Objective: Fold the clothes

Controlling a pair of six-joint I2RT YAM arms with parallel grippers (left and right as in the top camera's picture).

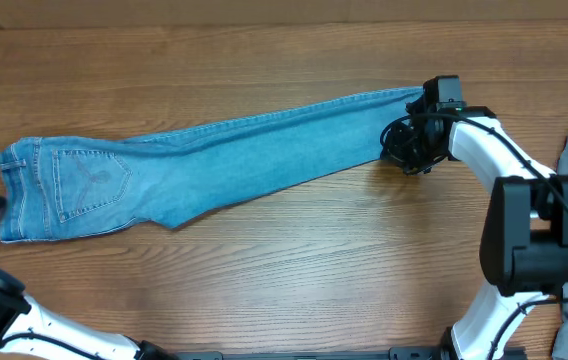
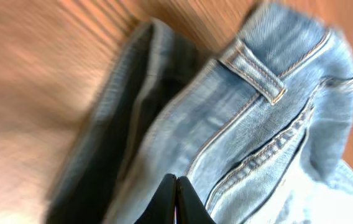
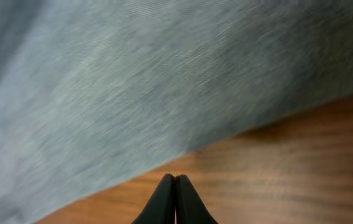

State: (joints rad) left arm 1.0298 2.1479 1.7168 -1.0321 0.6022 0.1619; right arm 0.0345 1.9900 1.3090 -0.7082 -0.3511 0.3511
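Jeans point(image 1: 214, 160) flat, full length on table point(image 1: 284, 290) far half | legs look stacked, crosswise folds left | my L gripper point(image 2: 176, 182) clenched over waist end, my R gripper point(image 3: 176, 180) clenched beside leg end, neither seen holding cloth

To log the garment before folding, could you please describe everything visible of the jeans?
The jeans are light blue denim with tan stitching, lying flat and stretched lengthwise on the table, legs stacked as one. The waistband, with a belt loop, is at the left, a stitched back pocket facing up. The right end effector hovers at the hem end; contact is unclear.
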